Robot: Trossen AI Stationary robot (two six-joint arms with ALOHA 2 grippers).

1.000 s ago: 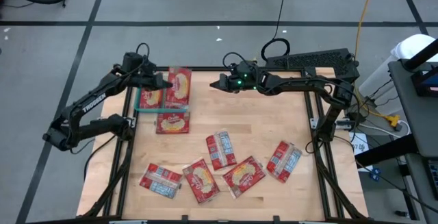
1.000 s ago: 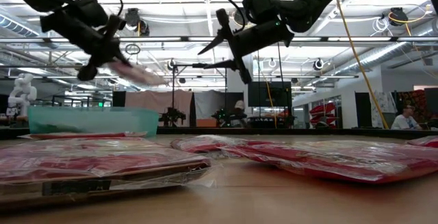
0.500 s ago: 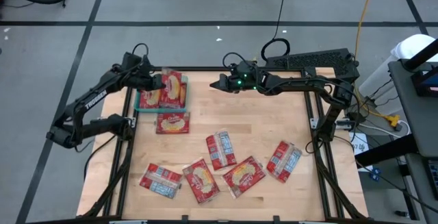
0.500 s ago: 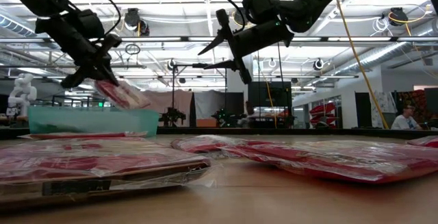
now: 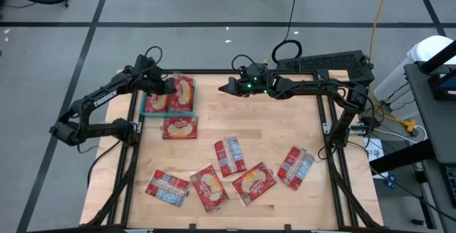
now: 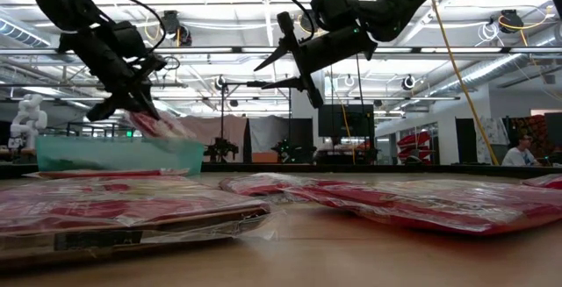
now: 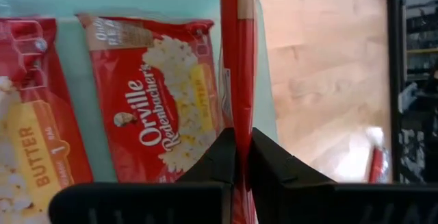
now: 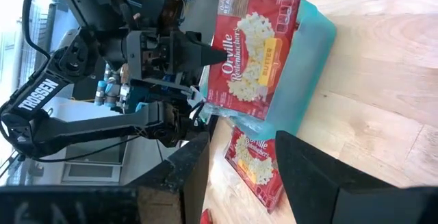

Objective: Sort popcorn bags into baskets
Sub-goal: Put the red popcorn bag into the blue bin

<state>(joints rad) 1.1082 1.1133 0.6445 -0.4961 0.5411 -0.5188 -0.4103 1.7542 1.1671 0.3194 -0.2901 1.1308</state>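
A teal basket (image 5: 145, 112) stands at the table's far left with two red popcorn bags (image 7: 161, 97) lying flat in it. My left gripper (image 5: 169, 87) hovers over the basket, shut on a third popcorn bag (image 5: 184, 94), which slants down across the basket's right half (image 6: 161, 125). Several more popcorn bags (image 5: 229, 154) lie flat on the table's near half. My right gripper (image 5: 222, 87) hangs open in the air at the far middle, holding nothing. My left gripper pinches the bag's left edge (image 7: 237, 125) between its two fingers. The fingers come from the table's left, slanting downward. The bag stands edge-on in the wrist view and slopes away from the fingers, its free end (image 6: 176, 132) down at the basket's rim. Whether that end touches the basket I cannot tell.
One bag (image 5: 180, 127) lies just in front of the basket. The other loose bags spread across the near half (image 5: 253, 183). Bare wood (image 5: 285, 119) lies at the centre and far right. A black frame (image 5: 324, 130) runs round the table.
My left gripper has sunk toward the basket and tipped farther downward, staying shut on the bag. The bag, held high and nearly level a second ago, now slopes down with its free end at the basket.
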